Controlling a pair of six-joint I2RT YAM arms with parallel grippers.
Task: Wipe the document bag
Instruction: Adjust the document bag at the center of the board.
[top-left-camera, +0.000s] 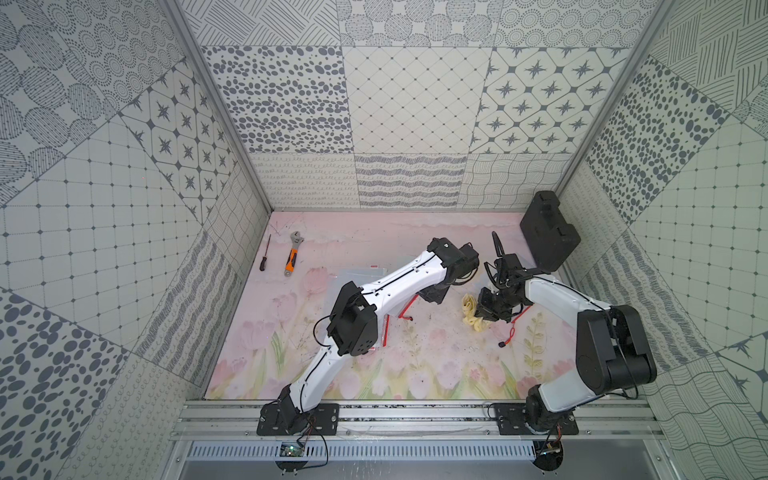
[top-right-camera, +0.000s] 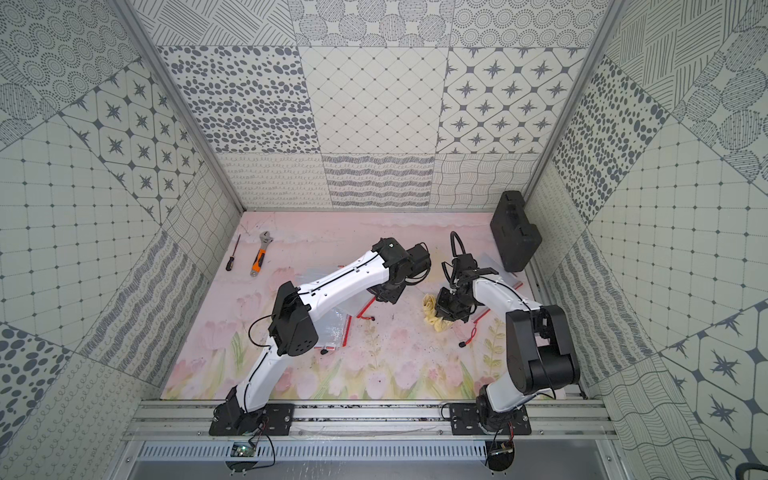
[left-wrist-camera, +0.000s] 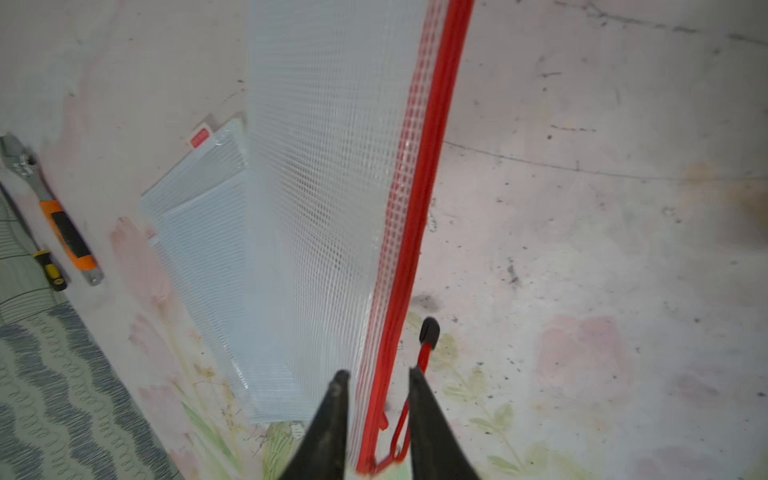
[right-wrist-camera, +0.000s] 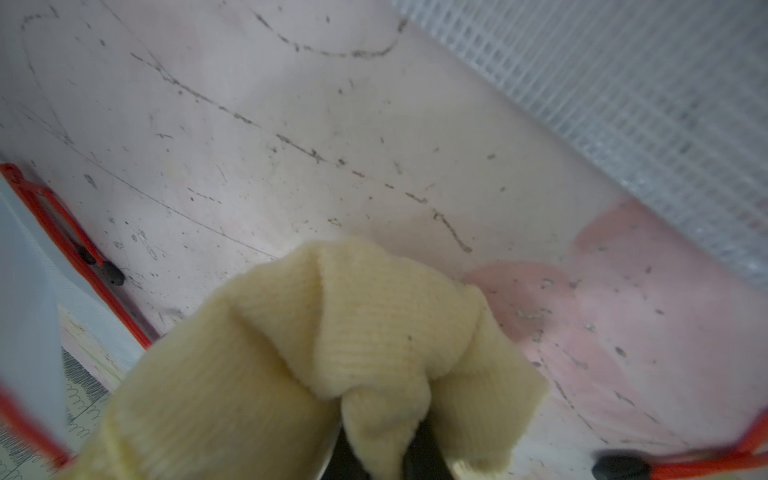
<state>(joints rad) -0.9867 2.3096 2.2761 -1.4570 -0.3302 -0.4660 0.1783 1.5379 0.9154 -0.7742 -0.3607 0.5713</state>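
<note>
- The right gripper (right-wrist-camera: 376, 453) is clamping a bunched yellow cloth (right-wrist-camera: 353, 332) between its closed fingers, low over the floral table mat (top-left-camera: 415, 365).
- Just beside it, the left gripper (left-wrist-camera: 378, 378) is moving quickly with its jaws narrowly parted around the red zipper edge (left-wrist-camera: 432, 166) of the mesh document bag (left-wrist-camera: 324, 208). That edge is standing up off the mat near the table's middle.
- Farther back, an orange-handled wrench (top-left-camera: 293, 255) and a screwdriver (top-left-camera: 265, 253) are lying side by side, well apart from a black case (top-left-camera: 548, 230) sitting in the far right corner.
</note>
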